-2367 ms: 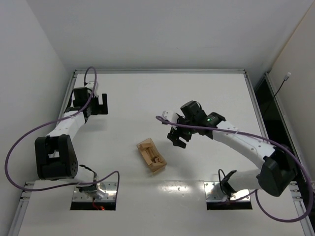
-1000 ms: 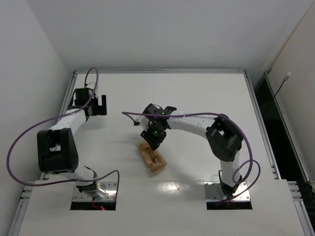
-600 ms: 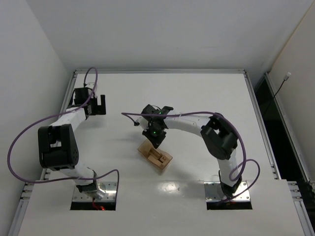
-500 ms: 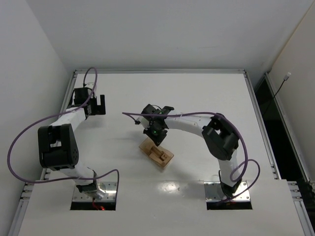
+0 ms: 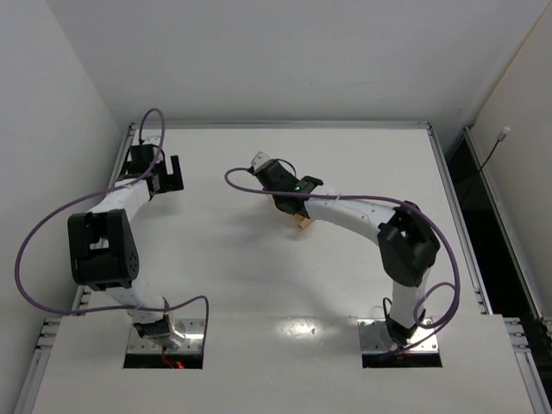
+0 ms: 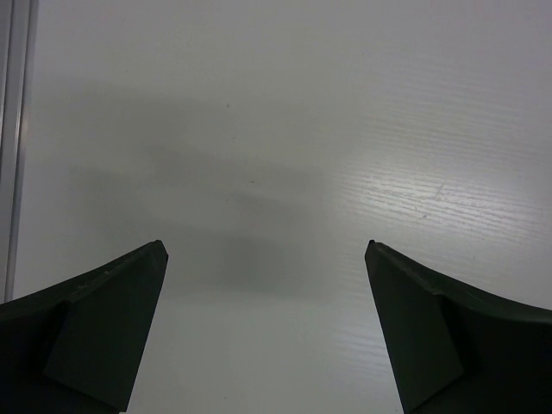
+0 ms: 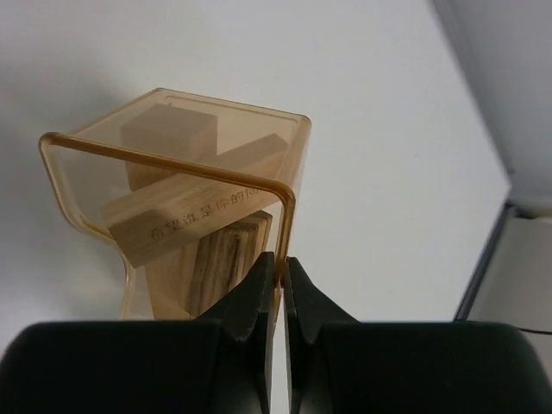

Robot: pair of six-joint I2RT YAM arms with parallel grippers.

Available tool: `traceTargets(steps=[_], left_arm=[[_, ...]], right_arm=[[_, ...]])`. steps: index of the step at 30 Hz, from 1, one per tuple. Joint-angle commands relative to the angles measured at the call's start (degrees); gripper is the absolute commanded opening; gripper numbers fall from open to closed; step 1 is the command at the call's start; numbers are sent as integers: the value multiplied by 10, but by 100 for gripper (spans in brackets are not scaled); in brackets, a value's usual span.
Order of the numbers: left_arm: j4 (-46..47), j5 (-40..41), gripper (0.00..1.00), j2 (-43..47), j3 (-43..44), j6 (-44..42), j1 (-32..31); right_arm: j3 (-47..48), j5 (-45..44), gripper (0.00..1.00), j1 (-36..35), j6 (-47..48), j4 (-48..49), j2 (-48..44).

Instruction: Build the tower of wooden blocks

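While right gripper [image 7: 278, 276] pinches tray [image 7: 297, 159] rim, wood blocks [image 7: 185, 220] inside, left gripper [image 6: 266, 248] gaping above table [image 6: 345, 103]

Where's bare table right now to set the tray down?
Widest free patch: the near-centre table, bordered by the left arm, the right arm and the near edge. Also bare: the far-right corner beyond the right arm, and under the open left gripper. Crowded only mid-table, where the right gripper is shut on the tray of wood blocks.
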State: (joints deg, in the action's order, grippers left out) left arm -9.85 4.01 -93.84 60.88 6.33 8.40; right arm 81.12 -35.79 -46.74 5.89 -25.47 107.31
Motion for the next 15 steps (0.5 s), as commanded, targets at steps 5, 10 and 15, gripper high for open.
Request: traceTargets(steps=[5,10,15], left_arm=[[-14,2,100,26,21,9,20],[-14,7,100,38,15,9,31],[-26,7,100,43,21,14,43]], right_arm=[[-38,-133,0,-25,216,317,8],[-104,-164,0,-52,377,551,54],[-166,-183,0,-70,517,717,82]])
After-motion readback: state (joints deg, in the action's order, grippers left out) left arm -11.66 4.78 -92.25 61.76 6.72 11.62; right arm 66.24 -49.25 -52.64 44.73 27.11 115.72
